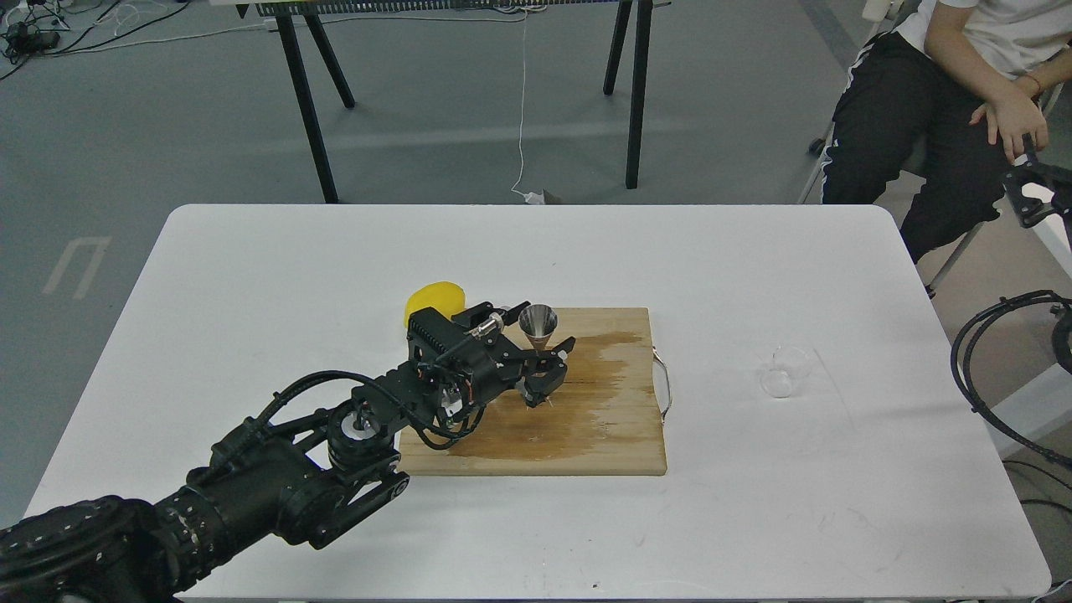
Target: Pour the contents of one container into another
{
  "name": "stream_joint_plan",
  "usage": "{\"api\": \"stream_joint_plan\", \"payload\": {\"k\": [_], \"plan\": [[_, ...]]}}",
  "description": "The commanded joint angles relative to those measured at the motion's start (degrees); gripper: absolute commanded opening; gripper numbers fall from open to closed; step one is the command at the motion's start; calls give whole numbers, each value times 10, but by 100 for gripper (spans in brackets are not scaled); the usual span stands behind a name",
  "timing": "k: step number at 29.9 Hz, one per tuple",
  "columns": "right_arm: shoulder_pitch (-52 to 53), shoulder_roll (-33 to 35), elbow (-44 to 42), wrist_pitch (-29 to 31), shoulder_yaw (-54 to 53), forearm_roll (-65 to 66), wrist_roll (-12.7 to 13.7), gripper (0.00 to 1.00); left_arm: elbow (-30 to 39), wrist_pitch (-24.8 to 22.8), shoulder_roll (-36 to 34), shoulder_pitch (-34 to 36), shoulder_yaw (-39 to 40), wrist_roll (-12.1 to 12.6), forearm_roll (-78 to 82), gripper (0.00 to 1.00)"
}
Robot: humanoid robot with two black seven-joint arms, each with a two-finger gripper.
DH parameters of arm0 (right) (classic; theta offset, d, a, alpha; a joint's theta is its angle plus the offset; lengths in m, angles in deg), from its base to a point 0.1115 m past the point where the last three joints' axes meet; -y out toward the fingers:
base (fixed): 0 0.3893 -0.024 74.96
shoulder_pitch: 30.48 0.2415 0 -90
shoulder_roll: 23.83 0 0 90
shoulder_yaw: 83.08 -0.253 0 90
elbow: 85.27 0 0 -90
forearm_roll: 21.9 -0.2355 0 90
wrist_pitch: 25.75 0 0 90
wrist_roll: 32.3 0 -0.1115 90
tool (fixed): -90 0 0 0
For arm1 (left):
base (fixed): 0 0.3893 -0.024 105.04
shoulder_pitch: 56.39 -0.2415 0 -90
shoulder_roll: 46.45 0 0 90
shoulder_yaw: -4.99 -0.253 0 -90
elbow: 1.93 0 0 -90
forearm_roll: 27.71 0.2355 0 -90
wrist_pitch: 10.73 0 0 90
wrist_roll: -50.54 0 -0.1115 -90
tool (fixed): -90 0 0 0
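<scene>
A grey workshop floor lies beyond, with black trestle legs at the back and a seated person [938, 92] in a white shirt and dark trousers at the far right. Nearer, the white table [251, 276] fills most of the view. On it, under and ahead of the left claw [548, 362], sits a wooden cutting board [586, 435] with a dark wet stain spread across its right half and a metal handle at its right edge.

The left arm [276, 477] reaches in from the lower left. Just behind the claw's wrist, a yellow lemon [431, 301] is partly hidden by the arm. The steel jigger [538, 325] stands upright on the board, its upper cone rising just above the claw, whose fingers sit on either side of its lower part. The jaws look open around the jigger's base. Well off to the claw's right, past the board's edge, the clear glass cup [785, 371] rests on the bare table, apparently lying tilted. The right claw is not in view.

I judge the step in hand to be releasing the receiving jigger. Next, the cup must be fetched, which seems to call for the right arm, then brought over the jigger's mouth and tipped gently.
</scene>
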Motion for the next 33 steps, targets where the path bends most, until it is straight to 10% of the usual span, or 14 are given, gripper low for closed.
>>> {"api": "stream_joint_plan", "payload": {"k": [1, 25, 33], "plan": [[0, 1, 0, 0, 0, 0, 0, 100, 2, 4, 0, 7, 3, 1, 0, 87], [-7, 37, -1, 0, -4, -1, 0, 100, 42, 28, -17, 125, 135, -7, -14, 98], [-7, 76, 1, 0, 3, -5, 31, 100, 42, -14, -54, 186, 137, -63, -538, 98]]}}
